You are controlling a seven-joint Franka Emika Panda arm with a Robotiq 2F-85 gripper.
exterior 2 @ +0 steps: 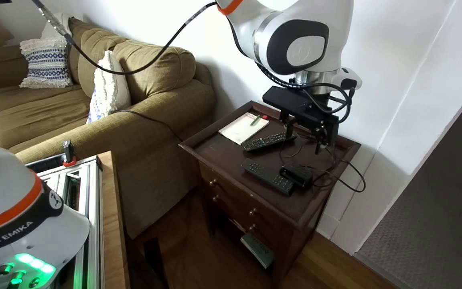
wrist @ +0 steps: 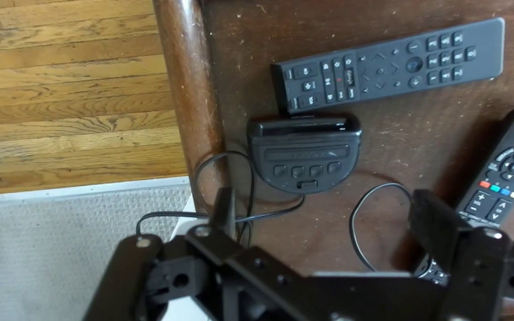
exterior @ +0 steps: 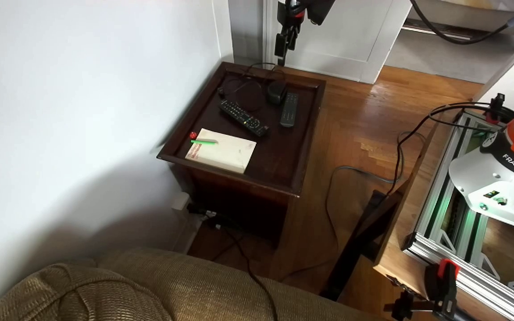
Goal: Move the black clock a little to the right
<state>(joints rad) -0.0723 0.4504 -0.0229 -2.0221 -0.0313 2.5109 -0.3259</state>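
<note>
In my wrist view, the wooden floor fills the upper left of the frame, and the tabletop starts just right of it, its edge crossed by a thin cord. The cord runs to the black clock, which sits on the tabletop near mid-frame. My claw juts in from the bottom, spread wide and holding nothing; in both exterior views it hangs above the tabletop. Toward the upper right, a slim remote lies just beside the clock's upper edge; whether the two touch, I can't tell. A second remote lies at the right edge, apart from the clock.

I judge this to be the approach, with the grasp not yet made. The next move calls for bringing the claw over the clock, higher in this frame, then lowering it astride and squeezing gently, clear of the slim remote. Whose right is meant, I can't tell.
</note>
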